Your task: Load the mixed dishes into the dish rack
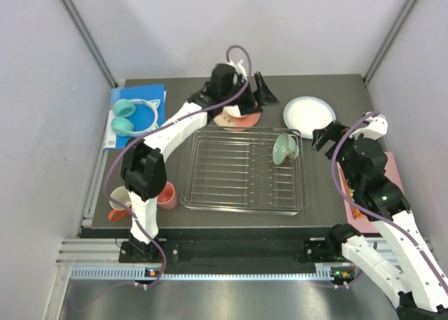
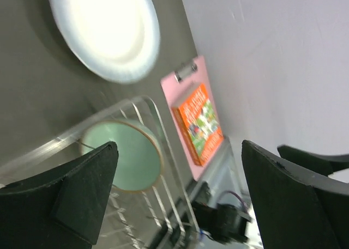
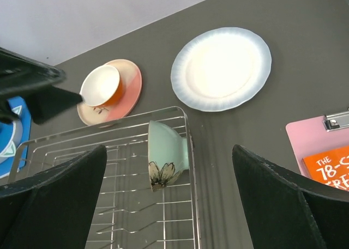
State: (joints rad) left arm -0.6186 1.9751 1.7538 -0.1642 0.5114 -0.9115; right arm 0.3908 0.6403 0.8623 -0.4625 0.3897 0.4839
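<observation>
Loading in progress, one piece of six racked. The mint-green bowl lies on its side in the upper right corner of the dish rack. The orange bowl sits on the pink-and-cream plate just above the rack's upper rim, and the white plate lies to their right. The pink cup and orange mug wait at lower left. The left gripper is released and empty near the orange bowl. Whether it stands squarely over the bowl is unclear, since the arm hides it from above. The right gripper is likewise spread and empty, beside the rack's upper right corner. The step in hand appears to be choosing the next dish. The next move likely calls for pinching the orange bowl's rim and lifting it clear of the plate.
</observation>
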